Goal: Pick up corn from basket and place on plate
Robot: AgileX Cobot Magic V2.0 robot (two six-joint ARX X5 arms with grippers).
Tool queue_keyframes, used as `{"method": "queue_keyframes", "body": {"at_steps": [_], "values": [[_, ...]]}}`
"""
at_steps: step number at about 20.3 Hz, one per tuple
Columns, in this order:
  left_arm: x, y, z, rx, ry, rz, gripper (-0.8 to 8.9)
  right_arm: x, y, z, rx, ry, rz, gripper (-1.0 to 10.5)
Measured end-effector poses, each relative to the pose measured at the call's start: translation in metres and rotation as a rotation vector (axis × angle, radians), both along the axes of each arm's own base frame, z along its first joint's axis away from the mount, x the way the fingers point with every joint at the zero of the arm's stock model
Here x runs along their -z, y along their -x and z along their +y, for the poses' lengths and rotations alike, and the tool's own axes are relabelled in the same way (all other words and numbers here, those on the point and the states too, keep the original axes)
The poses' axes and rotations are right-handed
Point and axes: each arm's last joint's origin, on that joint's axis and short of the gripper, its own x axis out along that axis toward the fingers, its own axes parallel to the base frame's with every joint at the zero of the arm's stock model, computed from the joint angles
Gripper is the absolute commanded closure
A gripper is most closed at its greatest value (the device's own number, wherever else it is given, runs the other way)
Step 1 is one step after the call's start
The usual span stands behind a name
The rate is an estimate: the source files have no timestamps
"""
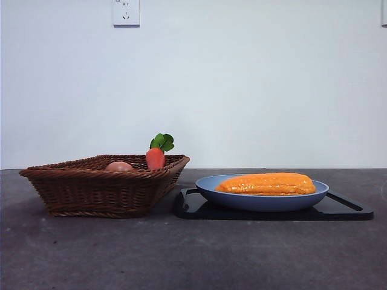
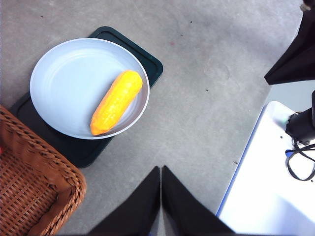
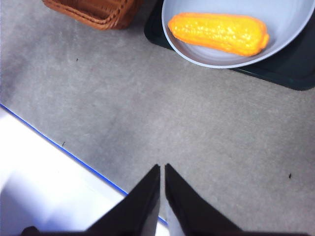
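Corn: the corn [image 1: 266, 183] lies on its side in the plate [image 1: 260, 202], its length running across the dish, no part of it over the rim. From my left wrist it [image 2: 116, 102] sits toward the side of the plate [image 2: 64, 83] nearer my claw.

Plate: blue, resting on a flat black tray [image 1: 344, 211] on the grey bench [image 1: 181, 254].

Basket: the basket [image 1: 100, 187] stands just beside the tray, on the left in the front view. A small carrot [image 1: 156, 157] with green leaves and a round peach-coloured item [image 1: 118, 166] show above its rim.

My left claw: my left claw [image 2: 161, 172] hangs over bare bench, apart from the plate and the basket corner [image 2: 34, 187]; its two black jaws are pressed together with nothing between them.

My right claw: my right claw [image 3: 162, 169] is likewise above bare bench, well apart from the corn [image 3: 219, 33]; jaws closed together, gripping nothing.

Front view: neither of my arms shows there.
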Motion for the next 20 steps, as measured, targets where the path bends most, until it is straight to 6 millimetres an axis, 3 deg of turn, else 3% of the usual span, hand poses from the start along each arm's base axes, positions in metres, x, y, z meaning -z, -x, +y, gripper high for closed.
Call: {"method": "queue_keyframes", "body": {"at_steps": [14, 17, 20], "values": [[-0.004, -0.004, 0.003, -0.019, 0.028, -0.037, 8.10, -0.001, 0.000, 0.000, -0.002, -0.005, -0.008, 9.5], [-0.018, 0.001, 0.023, -0.063, 0.060, -0.102, 8.10, -0.001, 0.000, 0.000, -0.002, -0.005, -0.008, 9.5], [-0.030, 0.020, 0.055, -0.082, 0.129, -0.312, 8.10, -0.001, 0.000, 0.000, -0.002, -0.005, -0.008, 9.5]]}}
